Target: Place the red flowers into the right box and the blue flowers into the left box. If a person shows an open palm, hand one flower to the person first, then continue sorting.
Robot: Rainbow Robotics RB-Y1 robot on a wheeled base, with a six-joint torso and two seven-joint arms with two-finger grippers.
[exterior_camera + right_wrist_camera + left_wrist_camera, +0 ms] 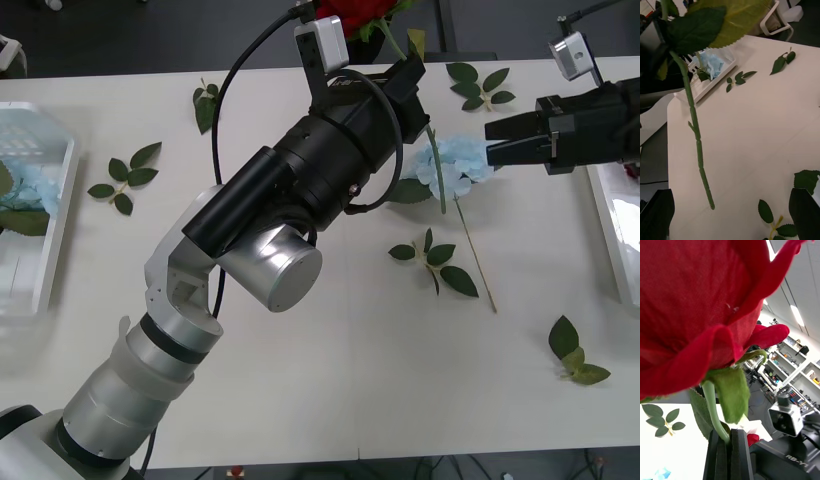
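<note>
**One rose pinched in the air, its destination unclear**

One red rose [358,12] is held high over the far middle of the table by the left gripper [415,80], whose black fingers [720,455] are pressed together on the green stem just under the bloom. The stem [432,150] hangs down free, its tip above the table. The right gripper [500,142] comes in level at the table's right side, just beside a pale-blue hydrangea [455,160] lying on the tabletop; its fingers stand apart and hold nothing.

Judged from this pose, the step could be a hand-off, to the right gripper or to a person, or a carry to a box. To do any of these well, the pinch should stay firm near the head, since the long stem will swing. The travel should be slow and high enough that the stem tip clears the hydrangea. Release should come only once the receiver has taken the stem, or the rose is over its box.

The rose head is cut off by the front view's top edge. No person or open palm can be made out, so which step applies is uncertain. The right box shows as a sliver at the edge, its contents unreadable. The left box [50,235] holds at least one blue cluster [25,190], partly cropped.
</note>
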